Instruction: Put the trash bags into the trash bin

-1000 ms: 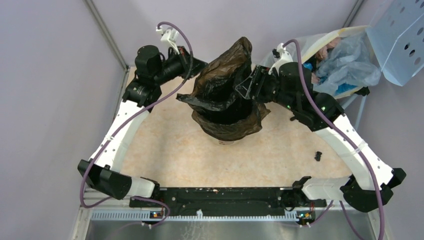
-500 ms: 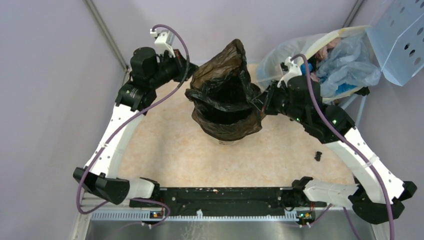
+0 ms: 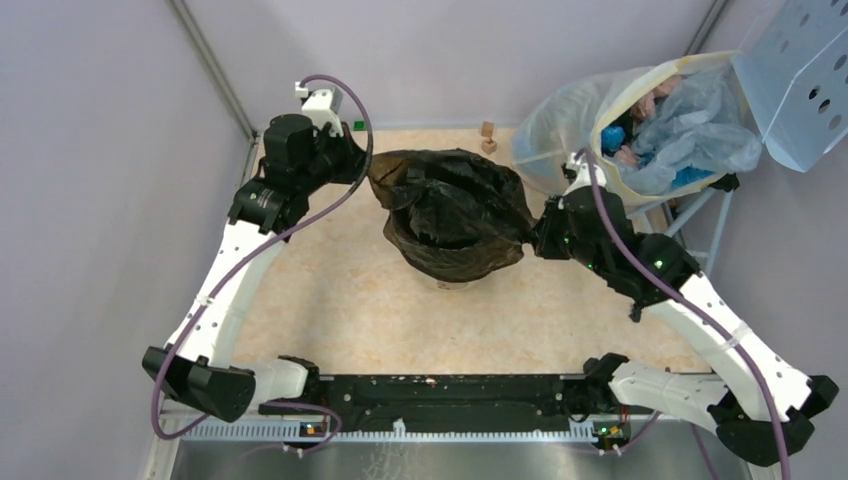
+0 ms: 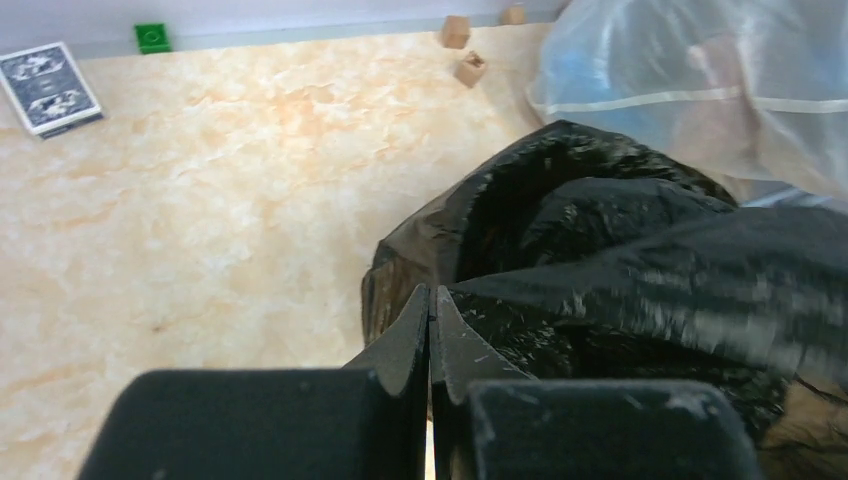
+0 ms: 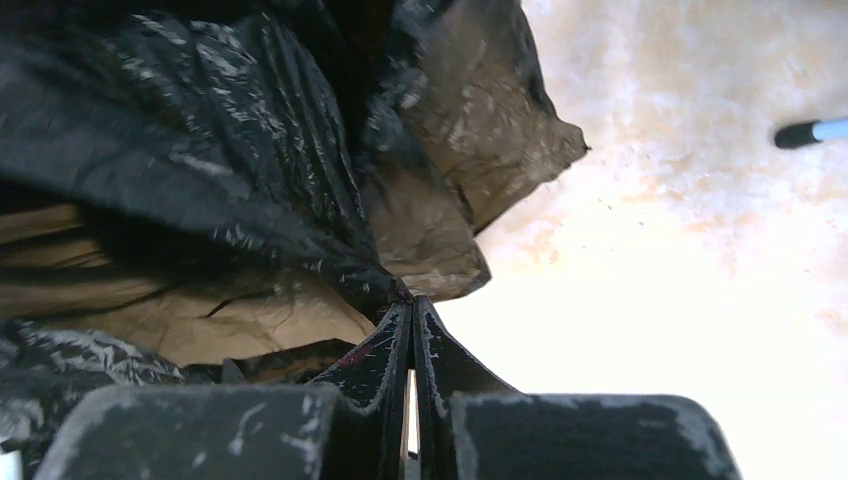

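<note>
Spreading across the middle of the top view, the trash bag lies as a wide, wrinkled black oval with its mouth facing up toward the camera. Its long axis runs from the upper left to the right of centre, pulled taut between the two arms. The trash bin is hidden under the film, which hangs brownish and translucent down its near side.

At the bag's upper-left corner the left gripper has its fingers pressed together on a fold of the rim; the left wrist view shows the film coming out from the touching tips. At the bag's right end the right gripper pinches the rim likewise, the film gathering to a point at its closed tips.

A translucent sack sits in the upper right, just beside the bag, in a light-blue metal stand.
</note>
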